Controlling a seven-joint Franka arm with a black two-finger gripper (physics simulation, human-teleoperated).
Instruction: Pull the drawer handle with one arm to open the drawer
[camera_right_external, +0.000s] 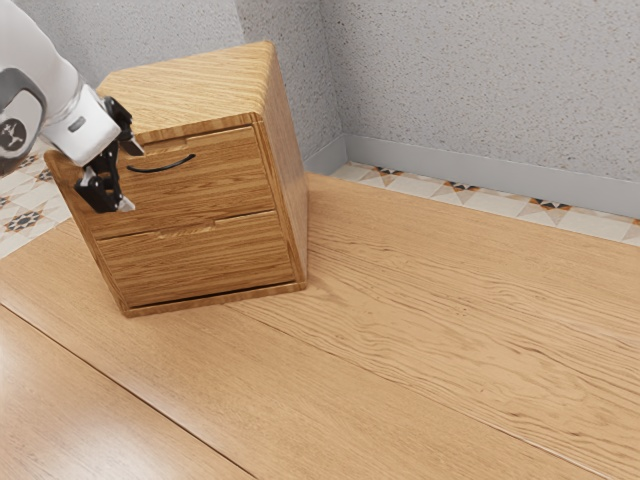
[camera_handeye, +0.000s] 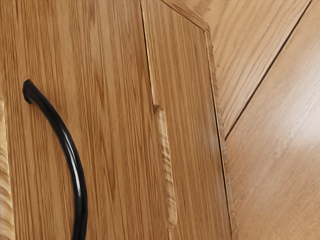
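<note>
We found the task barely begun. The cabinet (camera_right_external: 200, 85) sat in the upper left of the exterior view, on the wooden table (camera_right_external: 430, 340), with its front tilted toward the camera. The upper drawer (camera_right_external: 220, 175) looked shut: its face lay about level with the lower drawer (camera_right_external: 200, 260) beneath it, and we could make out no gap that would count as opening.

The black handle (camera_right_external: 162, 165), a thin shallow arc, crossed the middle of the upper drawer's face. The arm (camera_right_external: 40, 90) came in from the upper left corner of the exterior view. Its gripper (camera_right_external: 133, 178) hung at the left edge of the drawer front with the fingers spread wide, one above the other in the frame, pinching nothing. The handle's left end lay near the space between the fingertips. We could not tell whether the fingers straddled the bar or only stood beside it.

In the wrist view the handle (camera_handeye: 70, 155) curved across the upper drawer's grain, well off to one side of the seam between the two drawers. The lower drawer's wooden grip (camera_handeye: 167, 165) ran beside that seam. This suggested to us that the hand was not centred on the bar.

We judged the approach to be the only part close to done. What remained was lining up on the bar, closing on it, and the whole pull outward.
</note>
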